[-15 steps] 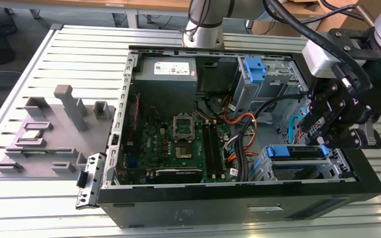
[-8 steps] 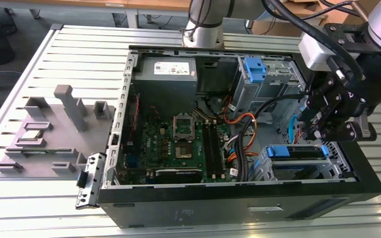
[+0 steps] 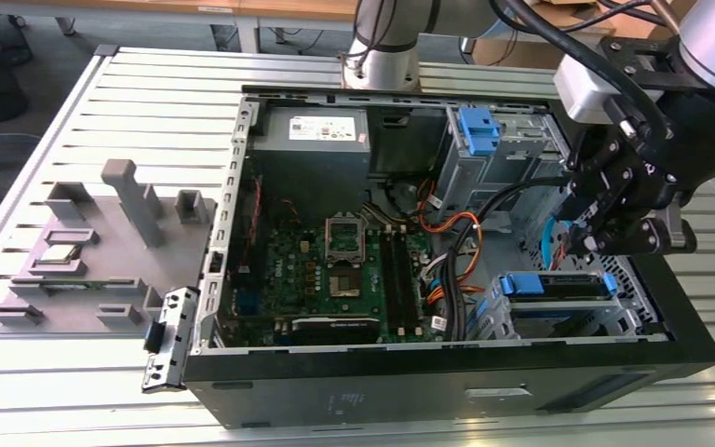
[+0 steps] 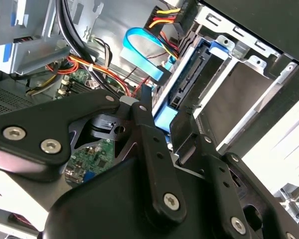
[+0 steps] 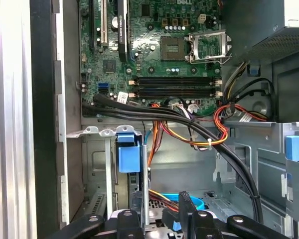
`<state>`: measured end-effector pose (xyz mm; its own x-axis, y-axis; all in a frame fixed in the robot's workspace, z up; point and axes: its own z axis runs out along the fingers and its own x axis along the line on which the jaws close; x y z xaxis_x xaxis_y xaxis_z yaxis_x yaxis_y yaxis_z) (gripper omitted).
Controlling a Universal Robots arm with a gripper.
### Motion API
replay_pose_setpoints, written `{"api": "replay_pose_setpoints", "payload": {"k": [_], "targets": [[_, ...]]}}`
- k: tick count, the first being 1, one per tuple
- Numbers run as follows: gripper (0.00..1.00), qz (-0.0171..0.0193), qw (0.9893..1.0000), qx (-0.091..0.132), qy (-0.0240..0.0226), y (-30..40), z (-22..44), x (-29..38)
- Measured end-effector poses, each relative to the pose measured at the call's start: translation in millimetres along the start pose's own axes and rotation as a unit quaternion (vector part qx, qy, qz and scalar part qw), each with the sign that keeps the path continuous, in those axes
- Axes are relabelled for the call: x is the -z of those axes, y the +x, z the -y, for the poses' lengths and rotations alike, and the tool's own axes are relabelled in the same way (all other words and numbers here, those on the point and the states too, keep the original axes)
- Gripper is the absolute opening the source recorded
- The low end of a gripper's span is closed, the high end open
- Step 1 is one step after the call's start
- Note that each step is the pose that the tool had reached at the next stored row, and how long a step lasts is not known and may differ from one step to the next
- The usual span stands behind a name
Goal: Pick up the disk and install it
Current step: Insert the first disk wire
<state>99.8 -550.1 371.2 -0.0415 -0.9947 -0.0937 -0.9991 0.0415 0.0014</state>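
The disk, a drive framed by a blue caddy, sits in the drive bay at the case's front corner, on the exterior view's right. My gripper hangs right over that bay. In the second wrist view the black fingers stand on either side of the caddy's blue end, not touching it, with the disk's dark edge running back into the bay. In the first wrist view the gripper straddles a thin metal edge, and the caddy's blue tab shows just beyond it.
The open computer case lies on a slatted metal table. A lone blue bracket sits in the upper bay. Black and orange cables cross between the motherboard and the bays. A grey fixture stands at the exterior view's left.
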Motion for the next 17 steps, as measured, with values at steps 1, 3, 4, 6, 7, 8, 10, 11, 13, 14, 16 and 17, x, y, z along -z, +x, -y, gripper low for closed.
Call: {"api": "replay_pose_setpoints", "payload": {"k": [1, 3, 4, 6, 7, 8, 10, 11, 13, 14, 16, 17], "targets": [[0.42, 0.0000, 1.0000, 0.000, 0.0000, -0.6, 0.0, -0.3], [0.42, 0.0000, 1.0000, 0.000, 0.0000, -1.7, 0.2, -0.7], [0.42, 0.0000, 1.0000, 0.000, 0.0000, -2.3, 0.6, -1.0], [0.42, 0.0000, 1.0000, 0.000, 0.0000, -3.0, 1.5, -1.4], [0.42, 0.0001, 1.0000, 0.000, 0.0000, -3.2, 2.0, -1.6], [0.42, 0.0000, 1.0000, 0.000, 0.0000, -3.5, 2.7, -1.7], [0.42, 0.0000, 1.0000, 0.000, 0.0000, -4.1, 4.0, -1.9], [0.42, -0.0001, 1.0000, 0.000, 0.0000, -4.3, 4.7, -2.0], [0.42, -0.0002, 1.0000, 0.000, 0.0000, -4.6, 6.5, -2.1], [0.42, -0.0001, 1.0000, 0.000, 0.0000, -4.8, 7.5, -2.3], [0.42, 0.0000, 1.0000, 0.000, 0.0000, -4.9, 9.7, -2.5], [0.42, 0.0000, 1.0000, 0.000, 0.0000, -5.0, 10.7, -2.6]]}}
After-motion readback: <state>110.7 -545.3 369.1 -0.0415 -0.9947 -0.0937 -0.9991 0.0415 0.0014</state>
